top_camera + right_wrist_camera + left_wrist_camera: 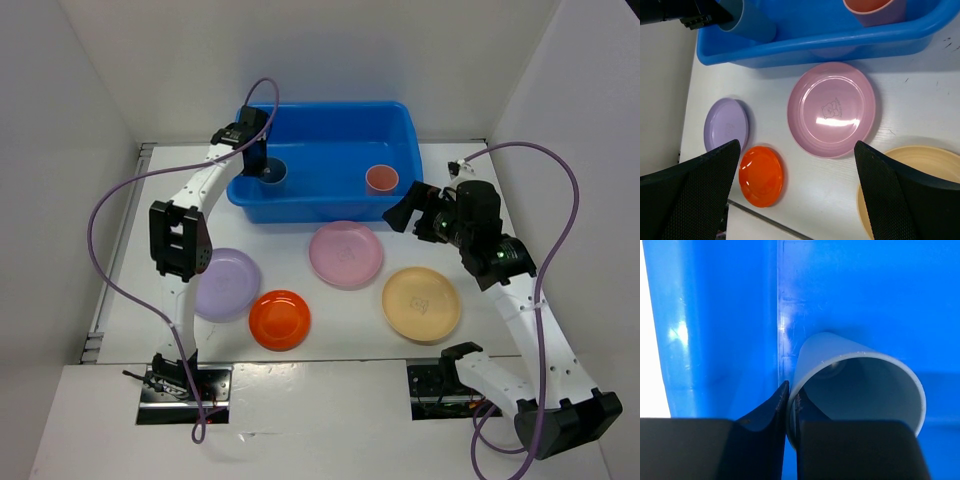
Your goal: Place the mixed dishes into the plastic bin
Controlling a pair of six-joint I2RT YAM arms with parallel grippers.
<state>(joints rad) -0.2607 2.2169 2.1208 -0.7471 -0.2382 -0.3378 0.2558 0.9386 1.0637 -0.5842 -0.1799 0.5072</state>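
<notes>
Inside the bin (330, 210), left gripper (790, 392) pinches the blue cup (840, 347); release looks next; right gripper (796, 145) gapes toward the pink plate (832, 107).

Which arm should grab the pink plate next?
Right. The right pincer is open, facing the pink plate; the left pincer is in the bin, shut on the blue cup.
</notes>
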